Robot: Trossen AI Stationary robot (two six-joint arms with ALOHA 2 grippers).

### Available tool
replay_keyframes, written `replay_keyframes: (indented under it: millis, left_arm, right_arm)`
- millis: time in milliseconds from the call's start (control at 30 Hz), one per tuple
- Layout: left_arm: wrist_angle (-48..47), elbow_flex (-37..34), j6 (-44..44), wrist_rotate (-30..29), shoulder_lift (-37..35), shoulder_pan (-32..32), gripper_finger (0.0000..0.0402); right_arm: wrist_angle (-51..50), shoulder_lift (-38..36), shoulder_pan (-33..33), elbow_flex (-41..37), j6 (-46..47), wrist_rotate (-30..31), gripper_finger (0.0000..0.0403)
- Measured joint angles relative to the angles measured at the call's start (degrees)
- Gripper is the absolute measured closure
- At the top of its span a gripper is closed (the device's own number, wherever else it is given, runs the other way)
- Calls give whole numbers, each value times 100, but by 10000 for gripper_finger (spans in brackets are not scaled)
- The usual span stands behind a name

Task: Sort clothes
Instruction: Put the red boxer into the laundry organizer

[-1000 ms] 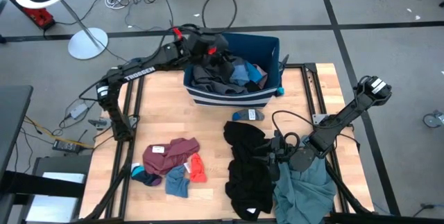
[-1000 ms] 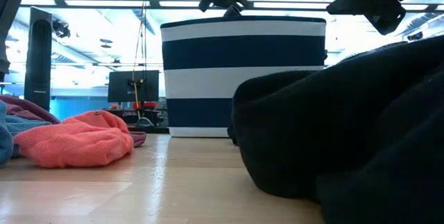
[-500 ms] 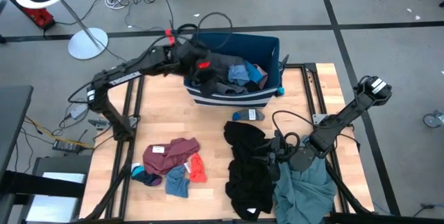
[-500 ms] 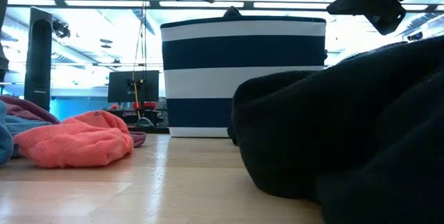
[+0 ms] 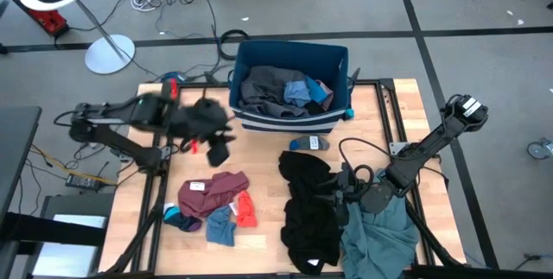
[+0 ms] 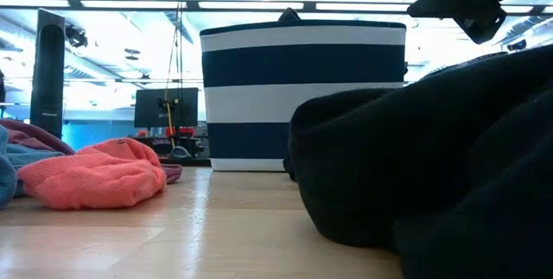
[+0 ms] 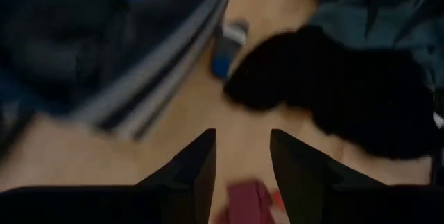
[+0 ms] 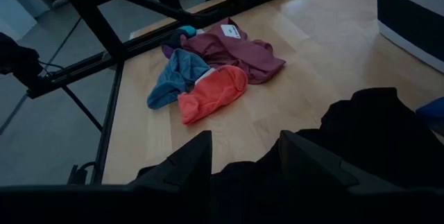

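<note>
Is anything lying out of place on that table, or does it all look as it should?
One thing stands out: a small blue piece lies alone on the bare wood just in front of the striped bin, apart from the maroon-and-orange pile and the black garment. It belongs to neither heap.

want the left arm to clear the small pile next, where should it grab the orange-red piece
Probably pinch the orange-red piece from straight above at its rounded hump, which stands proud of the table. It lies at the pile's edge nearest the black garment, beside the maroon garment, so bare table leaves fingers room there.
</note>
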Motion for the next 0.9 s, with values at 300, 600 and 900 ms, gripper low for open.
replay_keyframes:
  millis: [300,600,900]
  left_arm:
    - [231,-2713,-2384,-69,-1073,-1172,260]
    - [1432,-4271,-3261,577,-1053,-1551,260]
    - [2912,-5177,-3708,1296,-1039,-1556,260]
  right_arm:
    - [54,0,0,0,42,-4,233]
    - [71,-1,0,0,42,-2,233]
    - [69,0,0,0,44,-2,233]
